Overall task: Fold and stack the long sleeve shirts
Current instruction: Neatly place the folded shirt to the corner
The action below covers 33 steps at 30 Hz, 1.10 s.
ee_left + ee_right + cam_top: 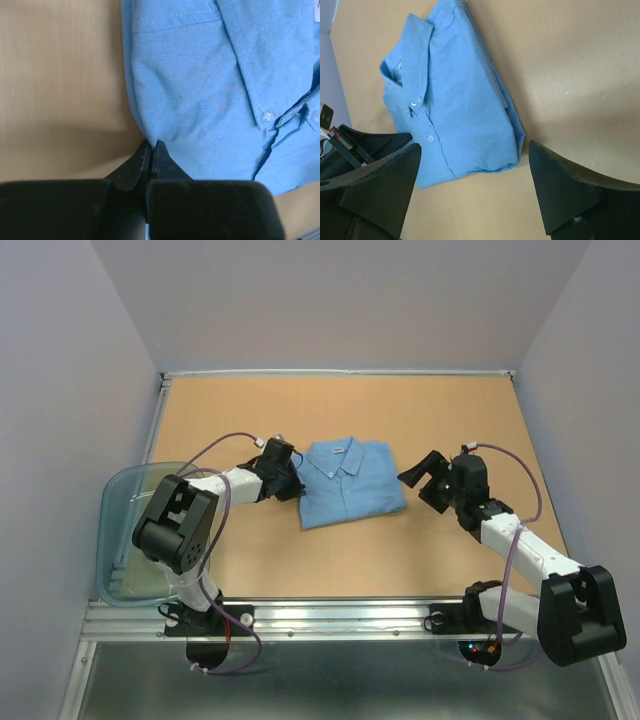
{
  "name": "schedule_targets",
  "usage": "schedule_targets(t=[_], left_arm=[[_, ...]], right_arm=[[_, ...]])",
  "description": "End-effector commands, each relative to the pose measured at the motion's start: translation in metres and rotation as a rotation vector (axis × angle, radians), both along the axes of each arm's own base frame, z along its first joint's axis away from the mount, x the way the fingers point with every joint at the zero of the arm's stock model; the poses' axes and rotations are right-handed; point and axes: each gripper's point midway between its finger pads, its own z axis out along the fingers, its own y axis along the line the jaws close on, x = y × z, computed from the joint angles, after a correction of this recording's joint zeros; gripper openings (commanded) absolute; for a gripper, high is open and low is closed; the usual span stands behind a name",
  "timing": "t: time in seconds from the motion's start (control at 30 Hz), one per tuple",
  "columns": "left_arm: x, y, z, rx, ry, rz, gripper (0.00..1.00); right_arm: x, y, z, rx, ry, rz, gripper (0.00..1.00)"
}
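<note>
The tan wooden counter (470,410) is closed in by pale walls on the left, back and right, with a metal rail along its near edge. Bare wood shows between the cloth and the back wall, across the whole right side, and in the strip in front toward the rail. One clear bluish plastic tub (115,540) sits at the near left edge, beside the left arm's base. Two arms reach inward from the rail, one on each side. One light blue button-front shirt (350,483) lies folded into a compact rectangle near the counter's middle, collar toward the back wall and front placket up. The left end effector (295,485) is clenched, its two fingers pressed together with their tips against the shirt's left folded edge; whether any cloth is caught between them does not show. The right end effector (420,485) is released, fingers spread wide and grasping nothing, near the shirt's right edge but apart from it. Small white buttons (268,116) show at the collar point and down the placket.
</note>
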Motion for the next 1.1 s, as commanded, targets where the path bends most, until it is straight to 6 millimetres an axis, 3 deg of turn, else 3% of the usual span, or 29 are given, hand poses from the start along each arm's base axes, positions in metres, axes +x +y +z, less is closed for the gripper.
schedule_targets(t=[0.0, 0.1, 0.17, 0.2, 0.27, 0.3, 0.33, 0.37, 0.4, 0.43, 0.5, 0.53, 0.6, 0.67, 0.7, 0.73, 0.77, 0.9, 0.93, 1.07], left_arm=[[0.004, 0.02, -0.011, 0.15, 0.019, -0.001, 0.0], [0.035, 0.032, 0.003, 0.211, -0.021, 0.001, 0.0], [0.065, 0.04, 0.027, 0.263, -0.07, 0.01, 0.0], [0.094, 0.053, 0.042, 0.315, -0.117, 0.024, 0.0], [0.109, 0.07, 0.05, 0.389, -0.099, 0.02, 0.0], [0.12, 0.086, 0.041, 0.435, -0.066, 0.029, 0.0], [0.138, 0.096, 0.063, 0.492, -0.096, 0.024, 0.0], [0.146, 0.105, 0.066, 0.53, -0.093, 0.018, 0.0], [0.153, 0.12, 0.055, 0.573, -0.053, 0.026, 0.0], [0.166, 0.135, 0.07, 0.636, -0.064, 0.049, 0.0], [0.176, 0.156, 0.063, 0.689, -0.027, 0.078, 0.0], [0.188, 0.168, 0.075, 0.702, -0.045, 0.117, 0.0], [0.194, 0.199, 0.066, 0.726, 0.005, 0.162, 0.0], [0.205, 0.23, 0.076, 0.762, 0.0, 0.228, 0.0], [0.206, 0.24, 0.066, 0.781, 0.025, 0.24, 0.01], [0.212, 0.251, 0.075, 0.801, 0.017, 0.27, 0.03], [0.213, 0.265, 0.069, 0.817, 0.037, 0.284, 0.04], [0.223, 0.289, 0.095, 0.868, 0.002, 0.32, 0.31], [0.224, 0.293, 0.103, 0.892, -0.01, 0.336, 0.42], [0.23, 0.297, 0.143, 0.878, -0.1, 0.395, 0.54]], right_arm=[[0.006, -0.01, 0.022, -0.067, -0.092, -0.01, 0.93], [0.005, -0.016, 0.034, -0.125, -0.113, 0.001, 0.93], [0.002, -0.019, 0.043, -0.16, -0.133, 0.018, 0.93], [0.003, -0.019, 0.05, -0.17, -0.151, 0.021, 0.93], [0.0, -0.022, 0.057, -0.195, -0.176, 0.032, 0.93], [0.0, -0.022, 0.062, -0.201, -0.189, 0.036, 0.93], [-0.001, -0.024, 0.063, -0.206, -0.19, 0.033, 0.93], [-0.002, -0.024, 0.067, -0.21, -0.204, 0.034, 0.93], [-0.002, -0.025, 0.069, -0.214, -0.208, 0.035, 0.93], [-0.002, -0.024, 0.072, -0.213, -0.212, 0.041, 0.93], [-0.003, -0.022, 0.074, -0.211, -0.213, 0.053, 0.93], [-0.002, -0.022, 0.075, -0.212, -0.212, 0.057, 0.93], [-0.001, -0.019, 0.073, -0.214, -0.201, 0.076, 0.93], [-0.001, -0.017, 0.072, -0.219, -0.198, 0.09, 0.93], [0.0, -0.017, 0.072, -0.22, -0.197, 0.091, 0.93], [0.001, -0.018, 0.068, -0.226, -0.184, 0.089, 0.93], [0.002, -0.019, 0.068, -0.231, -0.184, 0.089, 0.93], [0.004, -0.016, 0.063, -0.236, -0.169, 0.109, 0.93], [0.004, -0.015, 0.063, -0.236, -0.168, 0.113, 0.93], [0.005, -0.015, 0.066, -0.235, -0.174, 0.119, 0.93]])
